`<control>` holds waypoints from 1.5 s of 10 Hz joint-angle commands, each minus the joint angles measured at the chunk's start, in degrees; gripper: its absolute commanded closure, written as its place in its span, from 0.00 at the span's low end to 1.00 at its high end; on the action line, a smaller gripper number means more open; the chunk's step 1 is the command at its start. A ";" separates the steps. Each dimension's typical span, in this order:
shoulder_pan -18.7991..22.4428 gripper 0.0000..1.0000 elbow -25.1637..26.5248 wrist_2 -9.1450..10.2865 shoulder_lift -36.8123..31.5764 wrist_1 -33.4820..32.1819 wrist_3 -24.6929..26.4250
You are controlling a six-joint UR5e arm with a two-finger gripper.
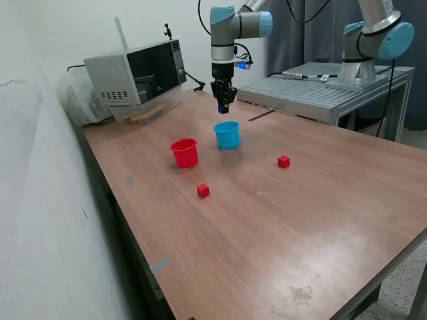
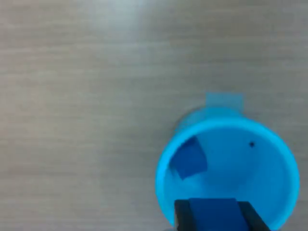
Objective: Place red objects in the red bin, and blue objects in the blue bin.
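My gripper (image 1: 223, 103) hangs just above the light blue bin (image 1: 227, 134), shut on a dark blue cube (image 2: 212, 214) held between its fingers (image 2: 181, 217). In the wrist view the blue bin's rim (image 2: 161, 178) lies right below, with a second dark blue cube (image 2: 189, 158) lying inside it. The red bin (image 1: 185, 152) stands beside the blue bin, toward the exterior view's left. One red cube (image 1: 203, 191) lies on the table in front of the red bin. Another red cube (image 1: 283, 161) lies toward the exterior view's right of the blue bin.
A microwave (image 1: 137, 77) stands at the back of the wooden table (image 1: 267, 233). A second robot arm (image 1: 373, 40) sits on a metal bench (image 1: 313, 90) at the back right. A wall runs along the exterior view's left.
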 commanded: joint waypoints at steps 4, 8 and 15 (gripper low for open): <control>0.48 1.00 2.36 0.29 -1.58 0.01 -1.00; 0.48 1.00 2.10 0.64 -1.58 -0.07 -1.00; 1.19 0.00 2.01 0.64 -1.58 -0.16 -1.09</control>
